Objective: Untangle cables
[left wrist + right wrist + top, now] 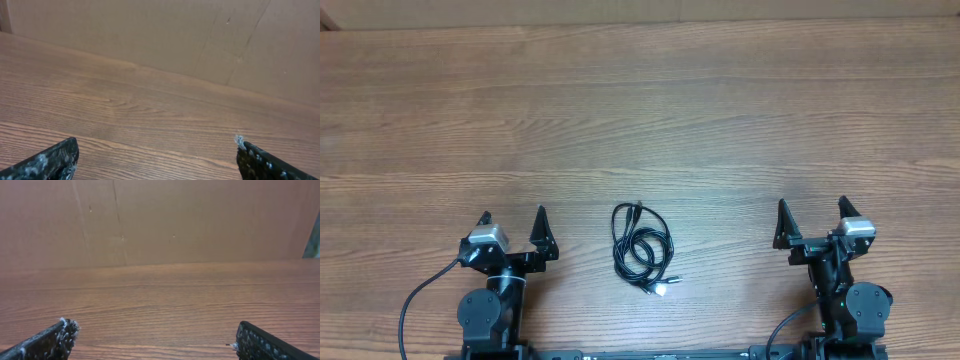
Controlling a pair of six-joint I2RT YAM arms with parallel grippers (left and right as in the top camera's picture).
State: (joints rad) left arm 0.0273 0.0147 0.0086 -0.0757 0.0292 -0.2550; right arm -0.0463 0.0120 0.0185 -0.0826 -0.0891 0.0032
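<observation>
- left gripper (513, 214): we list it first, on the near side, left of the cables (642, 248) and well apart from them. its jaws are spread wide with nothing between them.
- right gripper (812, 203): also near, right of the cables and well apart. its jaws are likewise wide and empty.
- cables: thin black cords in one loose coiled bundle, lying flat between the two grippers and touched by neither. we note silver-tipped plug ends at the bundle's near end and another plug at its far end.
- table (640, 100): wood-grain, running on beyond the cables.
- cardboard wall (165, 220): farthest from the cables, at the table's far edge.
</observation>
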